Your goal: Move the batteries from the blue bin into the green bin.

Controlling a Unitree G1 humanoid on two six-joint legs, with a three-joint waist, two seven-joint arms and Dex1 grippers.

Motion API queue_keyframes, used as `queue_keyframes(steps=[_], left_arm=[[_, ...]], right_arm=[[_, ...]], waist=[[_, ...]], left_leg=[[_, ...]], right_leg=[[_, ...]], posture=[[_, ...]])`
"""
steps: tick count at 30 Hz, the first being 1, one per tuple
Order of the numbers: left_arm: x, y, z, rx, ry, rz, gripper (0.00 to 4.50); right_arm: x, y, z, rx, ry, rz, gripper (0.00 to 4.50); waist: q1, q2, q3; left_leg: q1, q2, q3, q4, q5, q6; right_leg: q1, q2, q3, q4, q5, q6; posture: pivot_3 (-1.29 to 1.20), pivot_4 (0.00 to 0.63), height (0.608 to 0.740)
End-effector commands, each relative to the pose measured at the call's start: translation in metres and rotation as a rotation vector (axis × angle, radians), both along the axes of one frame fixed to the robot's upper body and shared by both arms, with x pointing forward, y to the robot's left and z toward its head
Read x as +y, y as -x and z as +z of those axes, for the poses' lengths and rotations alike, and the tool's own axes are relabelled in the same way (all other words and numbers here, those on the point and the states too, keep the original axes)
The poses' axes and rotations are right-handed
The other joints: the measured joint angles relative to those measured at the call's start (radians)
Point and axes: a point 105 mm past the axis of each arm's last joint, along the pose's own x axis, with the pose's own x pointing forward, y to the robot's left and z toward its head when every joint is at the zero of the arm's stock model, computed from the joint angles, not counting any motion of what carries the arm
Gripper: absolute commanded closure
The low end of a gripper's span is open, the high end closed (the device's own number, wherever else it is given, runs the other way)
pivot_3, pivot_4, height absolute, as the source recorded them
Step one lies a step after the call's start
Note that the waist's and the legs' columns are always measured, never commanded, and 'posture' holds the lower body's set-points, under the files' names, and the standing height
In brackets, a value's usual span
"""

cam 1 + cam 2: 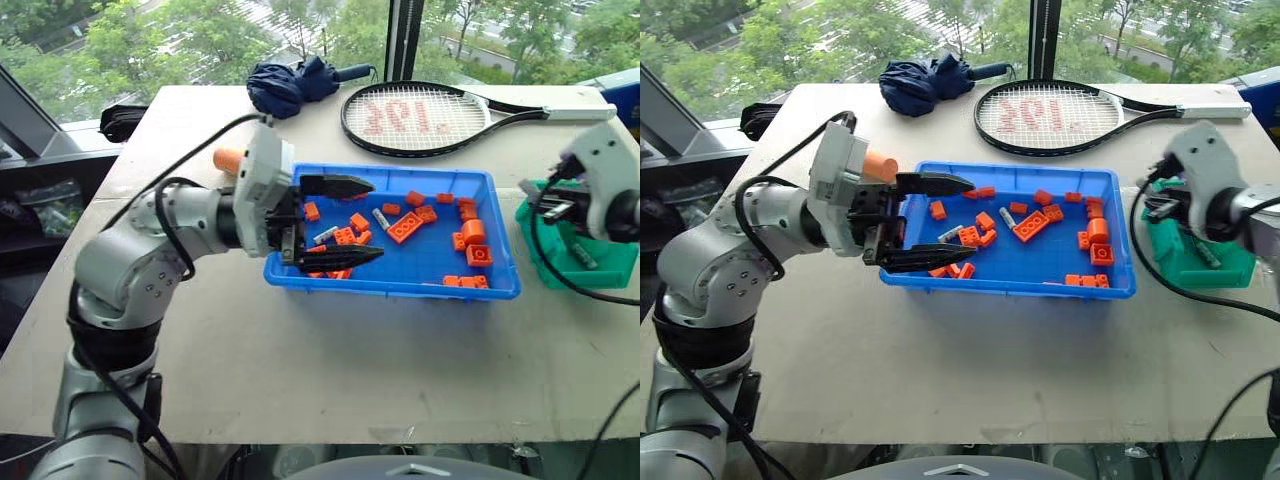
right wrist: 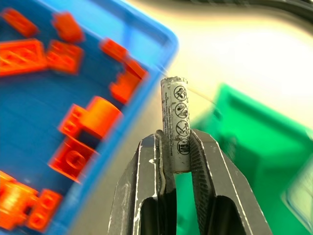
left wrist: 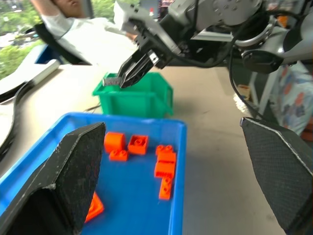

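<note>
The blue bin (image 1: pixel 430 262) sits mid-table, strewn with orange bricks (image 1: pixel 405 228). Two grey batteries (image 1: pixel 1006 217) (image 1: pixel 949 234) lie in its left half. My left gripper (image 1: pixel 378 218) hovers open over that end, pointing right, with nothing between its black fingers (image 3: pixel 73 171). The green bin (image 1: pixel 600 262) stands just right of the blue bin. My right gripper (image 2: pixel 176 139) is shut on a battery (image 2: pixel 176 125) that sticks out past its fingertips. It hangs above the green bin's far left corner. A grey cylinder (image 1: pixel 1208 255) lies inside the green bin.
A tennis racket (image 1: pixel 420 118) and a folded navy umbrella (image 1: pixel 295 82) lie at the table's far side. A big orange cylinder (image 1: pixel 229 158) stands behind my left wrist. A person (image 3: pixel 73 24) is beyond the table in the left wrist view.
</note>
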Motion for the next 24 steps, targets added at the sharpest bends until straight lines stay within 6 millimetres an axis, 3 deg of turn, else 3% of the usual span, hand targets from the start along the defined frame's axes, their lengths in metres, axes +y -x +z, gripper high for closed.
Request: queue_keyframes(steps=[1, 6, 13, 15, 16, 24], left_arm=[[-0.012, 0.000, 0.007, -0.025, 0.019, -0.050, 0.00], [-0.021, -0.008, 0.010, -0.045, 0.028, -0.061, 0.00], [-0.015, -0.013, 0.008, -0.051, 0.018, -0.025, 0.00], [-0.004, -0.018, 0.005, -0.049, 0.003, 0.019, 0.00], [0.003, -0.021, 0.002, -0.043, -0.009, 0.054, 0.00], [0.079, -0.039, -0.019, -0.016, -0.129, 0.364, 0.00]], right_arm=[[-0.021, 0.004, 0.020, -0.096, 0.010, -0.050, 4.47], [-0.038, 0.001, 0.012, -0.085, 0.014, -0.094, 4.47], [-0.048, -0.008, 0.014, -0.136, 0.092, -0.104, 1.24], [-0.034, -0.013, 0.017, -0.161, 0.077, -0.038, 0.26], [-0.023, -0.017, 0.018, -0.174, 0.064, 0.006, 0.08], [0.104, -0.042, 0.015, -0.203, -0.125, 0.449, 0.08]], waist=[[-0.012, 0.000, 0.000], [-0.016, 0.000, 0.000], [-0.011, 0.000, 0.000], [-0.014, 0.000, 0.000], [-0.019, 0.000, 0.000], [-0.041, 0.001, 0.000]], left_leg=[[0.000, 0.001, 0.000, 0.000, 0.000, 0.000], [0.001, 0.002, 0.002, 0.000, 0.000, 0.000], [0.001, 0.001, 0.002, 0.000, 0.000, 0.000], [0.001, 0.001, 0.002, 0.000, 0.000, 0.000], [0.001, 0.002, 0.002, 0.000, 0.000, 0.000], [0.003, 0.009, 0.005, -0.001, 0.000, 0.000]], right_leg=[[0.000, 0.001, 0.000, 0.000, 0.000, 0.000], [0.000, 0.002, 0.002, 0.000, 0.000, 0.000], [0.000, 0.002, 0.002, -0.001, 0.000, 0.000], [0.000, 0.002, 0.002, -0.001, 0.000, 0.000], [0.000, 0.002, 0.002, -0.001, 0.000, 0.000], [-0.001, 0.009, 0.006, -0.001, 0.001, -0.001]], posture=[[0.00, 0.150, 0.740], [0.00, 0.150, 0.740], [0.00, 0.150, 0.740], [0.00, 0.150, 0.740], [0.00, 0.150, 0.740], [0.00, 0.150, 0.740]])
